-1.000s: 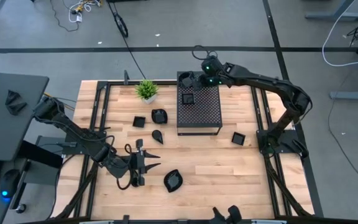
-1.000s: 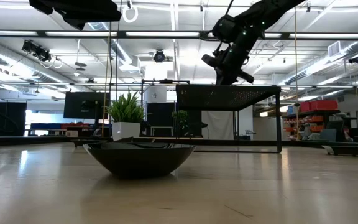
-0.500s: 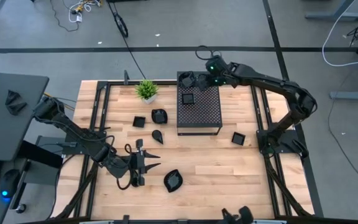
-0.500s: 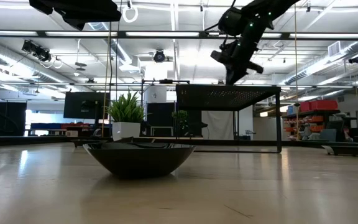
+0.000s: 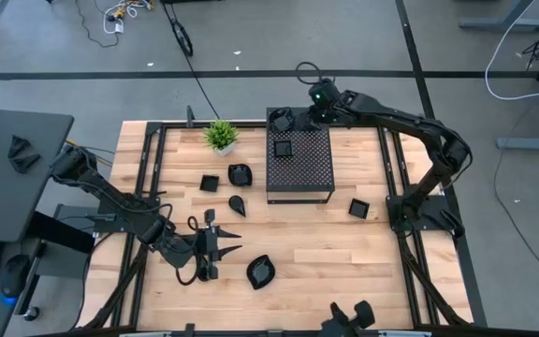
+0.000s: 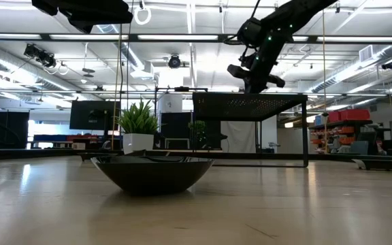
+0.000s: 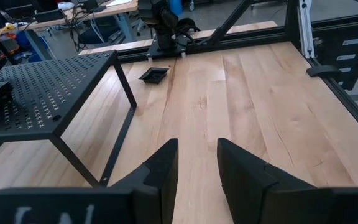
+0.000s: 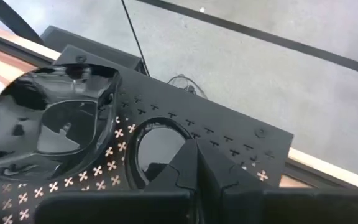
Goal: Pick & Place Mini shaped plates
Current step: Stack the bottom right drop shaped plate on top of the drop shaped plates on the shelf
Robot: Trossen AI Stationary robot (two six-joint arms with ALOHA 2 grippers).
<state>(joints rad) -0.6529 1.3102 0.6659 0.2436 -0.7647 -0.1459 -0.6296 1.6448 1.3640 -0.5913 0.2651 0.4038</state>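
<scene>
I've got the right gripper (image 5: 305,106) pinched shut, empty, over the perforated box's (image 5: 299,178) far corner beside a rounded plate (image 8: 51,127) there; next: reopen, fetch the square plate (image 5: 358,208); left gripper (image 7: 197,163) parked, part-open.

Count, all views: mini shaped plates, eight visible – five on table (image 5: 261,271), three on perforated box (image 5: 300,170); potted plant (image 5: 221,136), one; robot arms, two.
</scene>
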